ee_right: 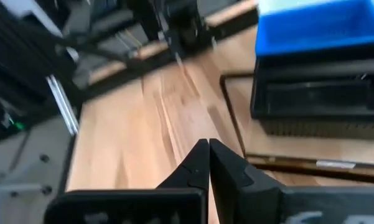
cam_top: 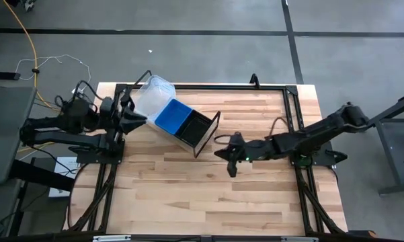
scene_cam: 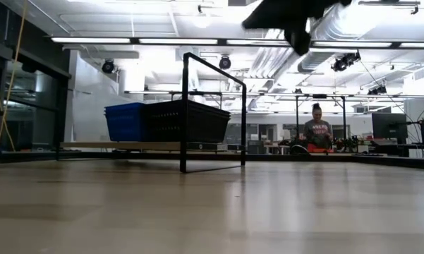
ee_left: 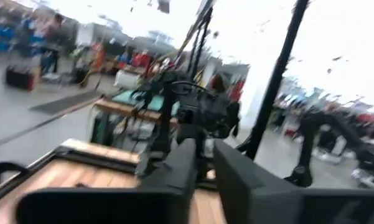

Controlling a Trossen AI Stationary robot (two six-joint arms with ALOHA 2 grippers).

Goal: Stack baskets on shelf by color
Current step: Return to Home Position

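**Baskets sorted on shelf, both arms off it**

High view: the shelf (cam_top: 207, 134) sat at a slant on the rear-left part of the surface (cam_top: 188, 195). It held three colours in a row: clear baskets (cam_top: 151, 94) at the far-left end, blue baskets (cam_top: 173, 115) in the middle, and black baskets (cam_top: 193, 128) at the near-right end. Each group touched its neighbour. The left end effector (cam_top: 136, 119) hung just beside the clear end, and I couldn't tell whether it was open or closed. The right end effector (cam_top: 231, 165) hovered over bare wood near the shelf's right side, not touching it.

Low view: blue & black baskets stood side by side on the shelf's wood panel, inside the thin black frame. The right end effector came in from above, to the right of the shelf and well clear of the surface. A person (scene_cam: 316, 130) stood in the room far behind.

Left wrist view: too blurred to read; only posts & room clutter showed.

Right wrist view: the right end effector's fingers (ee_right: 196, 163) were pressed together w/ nothing between them, over bare wood. The black baskets were nearer to it than the blue ones.
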